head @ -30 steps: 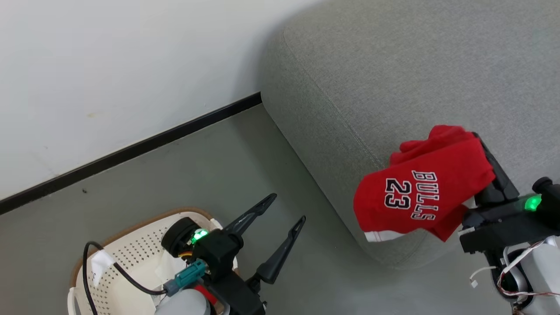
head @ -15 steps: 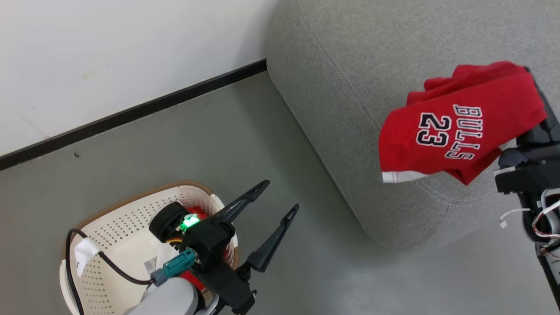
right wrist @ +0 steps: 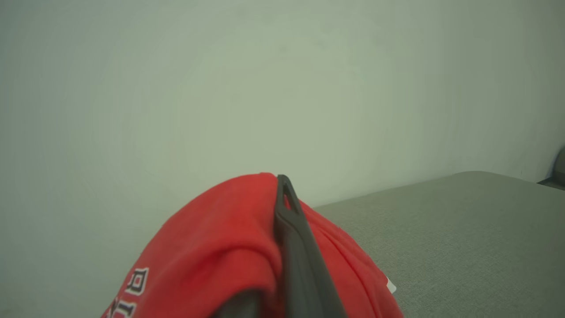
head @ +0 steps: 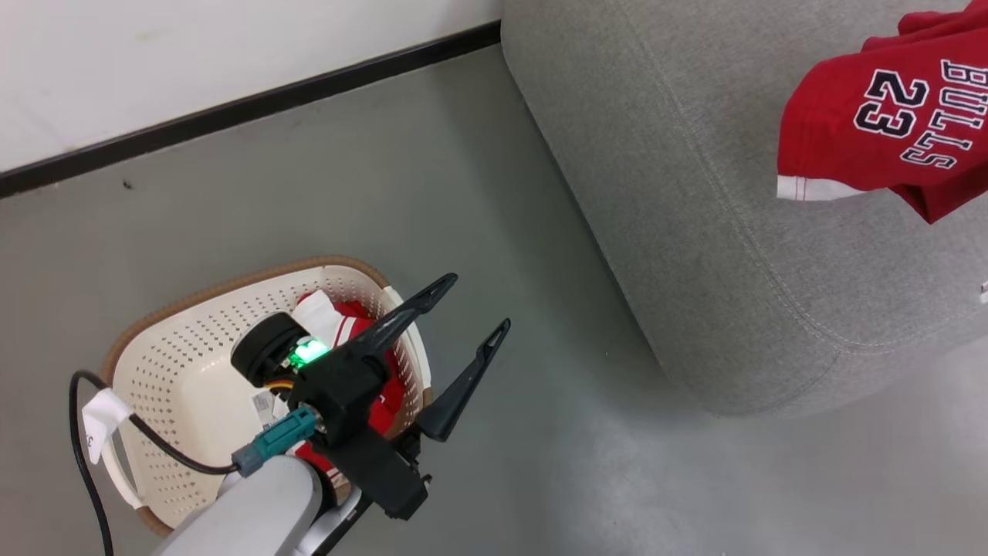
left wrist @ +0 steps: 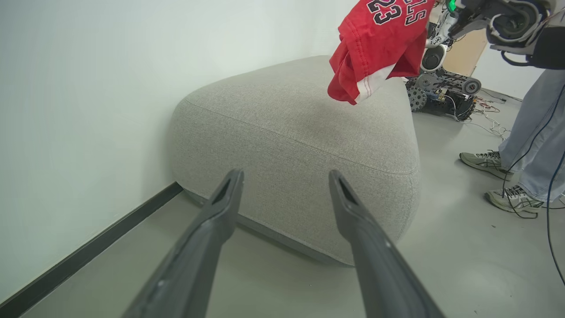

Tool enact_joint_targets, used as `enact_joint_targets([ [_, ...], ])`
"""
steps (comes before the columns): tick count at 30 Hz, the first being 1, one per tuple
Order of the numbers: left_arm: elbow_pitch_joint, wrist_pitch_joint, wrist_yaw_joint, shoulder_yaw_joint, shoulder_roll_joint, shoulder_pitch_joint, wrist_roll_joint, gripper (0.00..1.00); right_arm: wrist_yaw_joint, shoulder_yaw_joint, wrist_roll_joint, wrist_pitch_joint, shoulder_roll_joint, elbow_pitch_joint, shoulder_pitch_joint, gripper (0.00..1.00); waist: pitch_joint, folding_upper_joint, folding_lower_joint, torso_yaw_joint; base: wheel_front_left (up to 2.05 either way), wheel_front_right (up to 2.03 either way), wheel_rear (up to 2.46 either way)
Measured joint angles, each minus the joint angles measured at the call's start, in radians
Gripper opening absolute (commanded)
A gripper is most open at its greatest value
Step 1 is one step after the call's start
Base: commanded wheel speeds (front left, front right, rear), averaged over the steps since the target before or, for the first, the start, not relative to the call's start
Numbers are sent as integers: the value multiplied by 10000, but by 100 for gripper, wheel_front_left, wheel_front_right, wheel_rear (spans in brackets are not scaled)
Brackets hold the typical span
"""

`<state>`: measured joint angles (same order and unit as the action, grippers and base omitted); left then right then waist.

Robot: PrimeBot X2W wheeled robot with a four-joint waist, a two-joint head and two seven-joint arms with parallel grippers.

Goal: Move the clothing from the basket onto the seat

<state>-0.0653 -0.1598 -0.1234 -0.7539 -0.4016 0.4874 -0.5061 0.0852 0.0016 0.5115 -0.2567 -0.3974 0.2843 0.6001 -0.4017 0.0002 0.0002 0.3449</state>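
Note:
The red "BULLS 23" jersey [head: 888, 123] hangs in the air above the grey seat [head: 695, 193], at the head view's top right. My right gripper [right wrist: 278, 187] is shut on the jersey [right wrist: 220, 251], and one dark finger shows through the folds. From the left wrist the jersey [left wrist: 375, 48] dangles over the seat [left wrist: 300, 123]. The red shorts [head: 359, 316] lie in the cream basket [head: 177, 363] on the floor, partly hidden by my left wrist. My left gripper [head: 475, 305] is open and empty above the basket's right end, its fingers [left wrist: 220, 212] aimed at the seat.
A white wall with a black baseboard [head: 255, 100] runs behind the basket and seat. A person's legs and shoes [left wrist: 516, 150] stand on the grey floor to the right of the seat, beside another machine with wheels and cables [left wrist: 441, 84].
The head camera has shifted, so more of the basket shows. My right gripper has carried the jersey from the seat's corner to further over its top. The left gripper stays open.

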Motion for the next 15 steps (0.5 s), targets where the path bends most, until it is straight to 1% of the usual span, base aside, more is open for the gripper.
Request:
enact_joint_targets([
  [6, 176, 73, 0, 73, -119, 44, -2, 100, 29, -518, 316, 2, 2, 796, 499, 0, -517, 0, 0, -259, 0, 0, 0],
  [10, 307, 132, 0, 207, -278, 225, -2, 100, 29, -679, 460, 2, -17, 1179, 1023, 0, -846, 0, 0, -414, 0, 0, 0],
  [15, 443, 186, 0, 309, -407, 391, -4, 100, 38, -930, 579, 0, -245, 1647, 1743, 0, -1223, 0, 0, -587, 0, 0, 0],
])
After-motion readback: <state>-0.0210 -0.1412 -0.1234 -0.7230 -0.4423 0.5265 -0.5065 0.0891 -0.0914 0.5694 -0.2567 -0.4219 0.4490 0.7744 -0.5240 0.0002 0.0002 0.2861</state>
